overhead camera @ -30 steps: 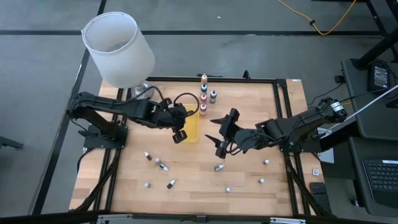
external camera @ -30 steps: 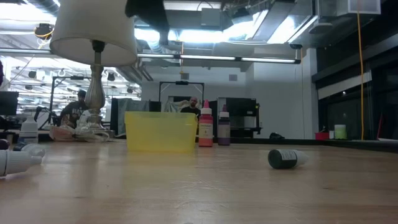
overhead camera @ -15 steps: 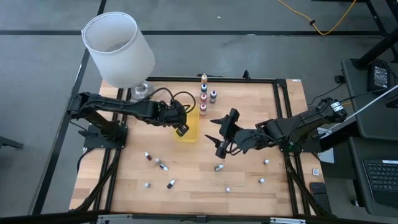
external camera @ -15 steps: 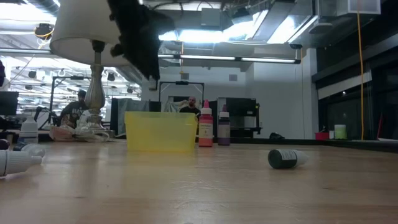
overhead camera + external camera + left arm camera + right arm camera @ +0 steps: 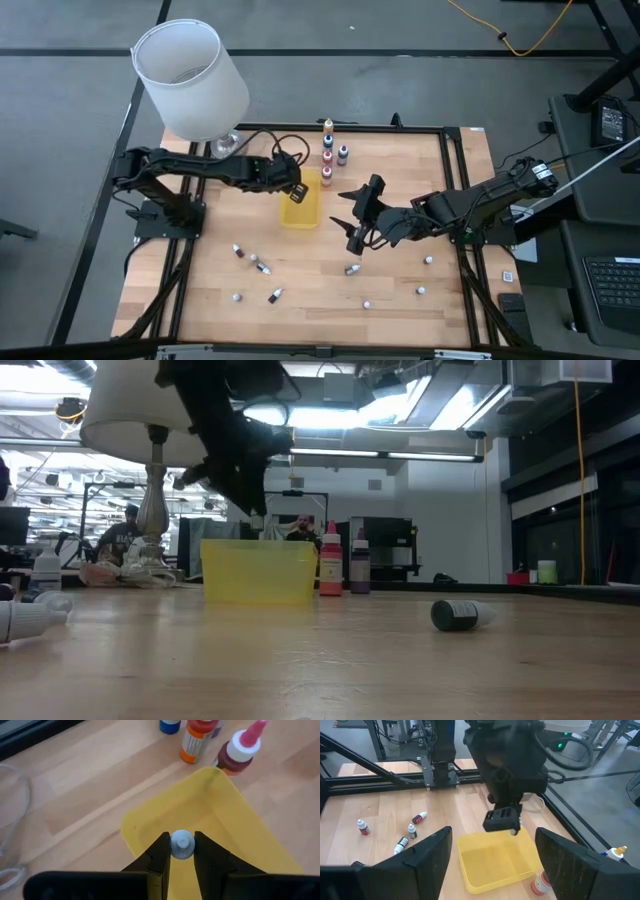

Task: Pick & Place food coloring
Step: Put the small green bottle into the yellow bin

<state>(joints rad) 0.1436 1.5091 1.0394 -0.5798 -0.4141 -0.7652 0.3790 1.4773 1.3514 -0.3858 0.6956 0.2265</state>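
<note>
My left gripper (image 5: 182, 851) hangs over the yellow tray (image 5: 303, 207), shut on a tiny food coloring bottle whose white cap (image 5: 182, 844) shows between the fingers. From the right wrist view that gripper (image 5: 503, 822) is above the tray's far end. Several upright food coloring bottles (image 5: 327, 150) stand just beyond the tray. Others lie loose on the near half of the table (image 5: 262, 266) (image 5: 352, 268). To the tray's right, my right gripper (image 5: 349, 220) hangs open above the table, touching nothing. My left gripper pinches the small bottle between its two fingers, just behind the ribbed white cap (image 5: 183, 851). The cap points back up toward the wrist camera; the bottle's body is hidden by the fingers. The fingers slant downward. The bottle is lifted clear, above the tray's inside.
A lamp with a white shade (image 5: 190, 80) stands at the table's far left corner, its cable looping near the left arm. One dark bottle (image 5: 460, 615) lies on its side on the wood. A black frame (image 5: 455, 130) edges the table. People show in the room behind.
My left gripper has sunk toward the tray and gone toward the table's far edge, rolling as it went. It stays shut on the bottle. It has moved from over the tray's near end to over its far part.
</note>
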